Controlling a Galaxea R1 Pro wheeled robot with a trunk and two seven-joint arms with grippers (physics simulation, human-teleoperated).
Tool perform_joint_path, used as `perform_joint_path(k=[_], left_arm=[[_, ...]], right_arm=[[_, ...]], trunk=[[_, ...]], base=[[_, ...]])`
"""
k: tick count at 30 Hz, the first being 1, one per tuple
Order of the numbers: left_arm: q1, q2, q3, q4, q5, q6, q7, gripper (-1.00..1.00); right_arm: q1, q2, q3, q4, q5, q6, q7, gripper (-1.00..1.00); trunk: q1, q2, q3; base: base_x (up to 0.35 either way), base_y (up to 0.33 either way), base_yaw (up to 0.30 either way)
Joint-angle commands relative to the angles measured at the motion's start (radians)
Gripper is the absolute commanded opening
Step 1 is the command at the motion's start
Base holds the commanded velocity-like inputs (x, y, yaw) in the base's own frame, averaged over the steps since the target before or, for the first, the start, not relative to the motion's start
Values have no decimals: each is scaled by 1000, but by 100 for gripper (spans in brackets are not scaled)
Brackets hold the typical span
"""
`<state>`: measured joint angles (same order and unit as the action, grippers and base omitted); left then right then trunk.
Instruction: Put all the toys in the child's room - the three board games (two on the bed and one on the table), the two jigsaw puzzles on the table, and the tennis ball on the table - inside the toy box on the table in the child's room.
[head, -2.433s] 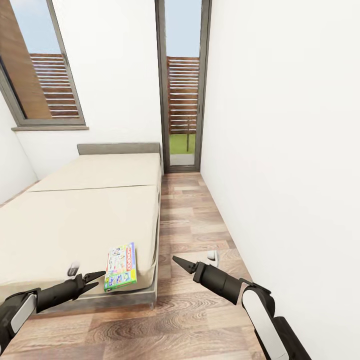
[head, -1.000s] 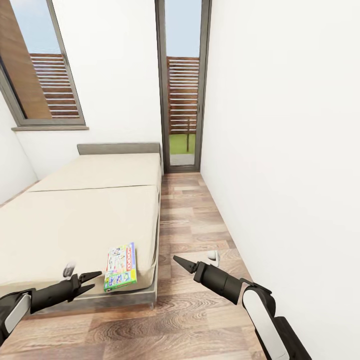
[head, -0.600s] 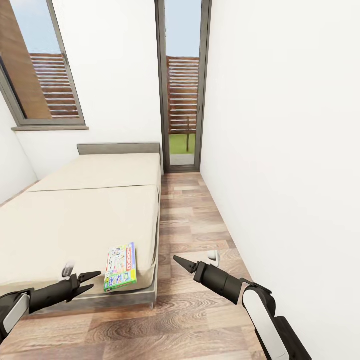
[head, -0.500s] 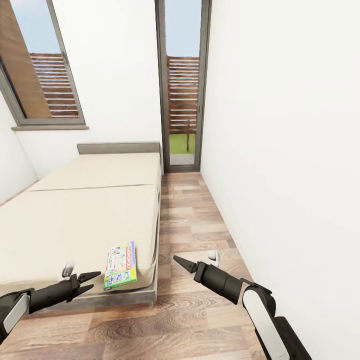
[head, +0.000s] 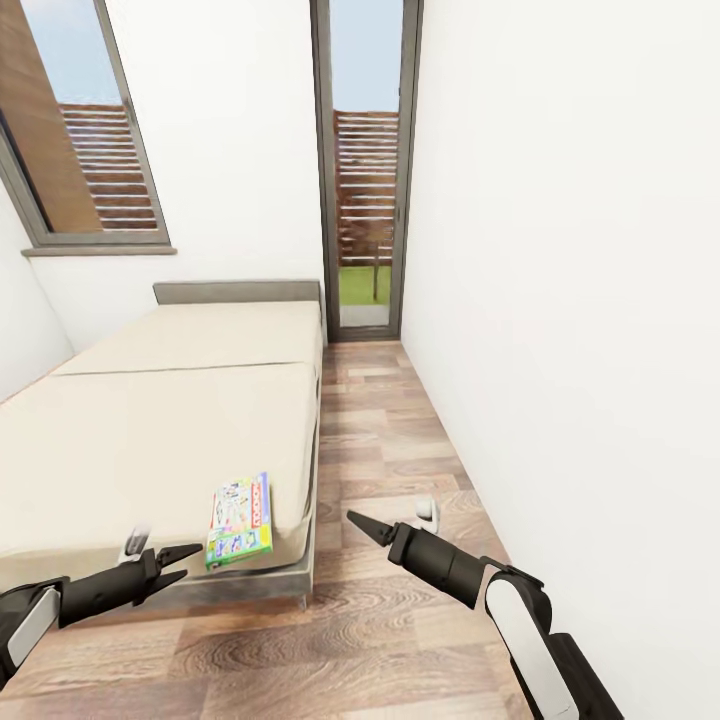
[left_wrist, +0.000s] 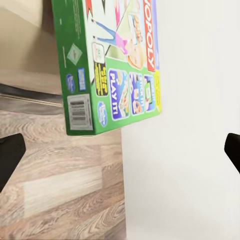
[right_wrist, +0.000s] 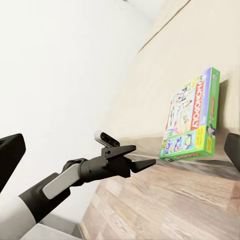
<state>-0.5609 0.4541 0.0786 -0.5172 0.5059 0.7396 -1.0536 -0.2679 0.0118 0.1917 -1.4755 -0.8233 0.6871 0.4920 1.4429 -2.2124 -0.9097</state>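
Black left tool, fingers spread, reaches forward low beside the green-bordered board game.

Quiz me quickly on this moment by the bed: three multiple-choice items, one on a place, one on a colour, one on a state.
1. Where does the board game lie?
A. On the wood floor
B. At the bed's near corner, overhanging the edge
C. Against the headboard

2. What colour is the board game's border?
A. Green
B. Black
C. Orange

3. How is the left claw?
A. Shut on the board game
B. Shut and empty
C. Open, short of the board game

Answers:
1. B: it rests on the mattress of the bed at the corner nearest the robot, its end past the edge in the right wrist view.
2. A: the left wrist view shows green edging.
3. C: its fingers are spread, with a gap to the box.
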Motion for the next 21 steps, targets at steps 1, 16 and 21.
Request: perform_joint_path(k=[1, 16, 21], left_arm=[[-1, 0, 0, 0, 4, 7, 0, 100], [-1, -1, -4, 0, 4, 5, 4, 100], [-1, -2, -3, 0, 5, 3, 3, 100]], right_arm=[[-1, 0, -1, 0, -5, 6, -1, 100], [-1, 0, -1, 0, -4, 6, 0, 100], [-1, 0, -1, 1, -4, 6, 0, 100]], trunk=[[4, -8, -4], [31, -57, -26], [31, -57, -26]], base=[[0, 0, 0], [0, 0, 0], [0, 0, 0]])
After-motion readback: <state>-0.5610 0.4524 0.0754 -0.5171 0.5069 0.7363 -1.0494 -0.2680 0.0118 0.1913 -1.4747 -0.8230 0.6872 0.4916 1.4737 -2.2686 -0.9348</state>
